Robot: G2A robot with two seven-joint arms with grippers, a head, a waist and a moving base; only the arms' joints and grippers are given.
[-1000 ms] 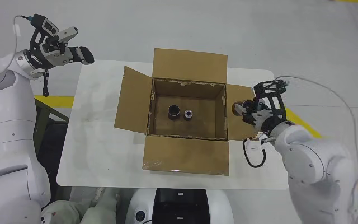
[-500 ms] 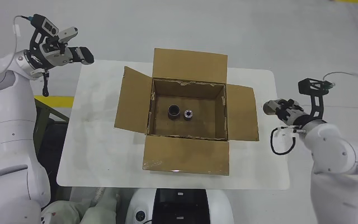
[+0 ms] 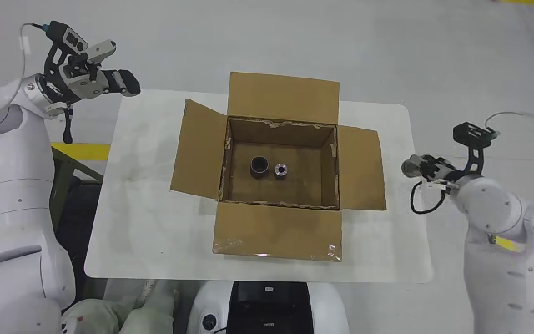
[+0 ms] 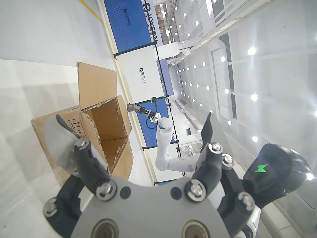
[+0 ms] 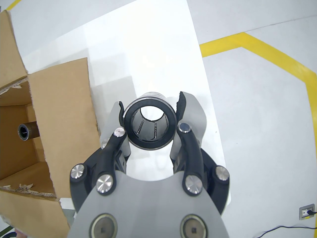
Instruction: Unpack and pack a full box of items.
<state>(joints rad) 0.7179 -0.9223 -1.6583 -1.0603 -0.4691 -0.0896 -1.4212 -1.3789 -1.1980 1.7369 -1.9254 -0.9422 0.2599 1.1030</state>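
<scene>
Right jaws clenched on the linear bearing [image 5: 148, 134], bore in line with the wrist, held over the right margin of the surface [image 3: 392, 234], just outboard of the box [image 3: 360, 167] right flap. Looks like the unpack phase. Next: set it on the bare strip between flap and edge. It's a cylinder and will likely roll, so lower to contact, stand it on end, then release. Inside the box: dark sleeve [image 3: 260, 168] and small coupling [image 3: 279, 172], not yet unpacked. Left jaws released, empty, off the far-left corner.

Top view looks down on the box [image 3: 279, 232]; both wrist views share it obliquely, left apparently farther.
</scene>
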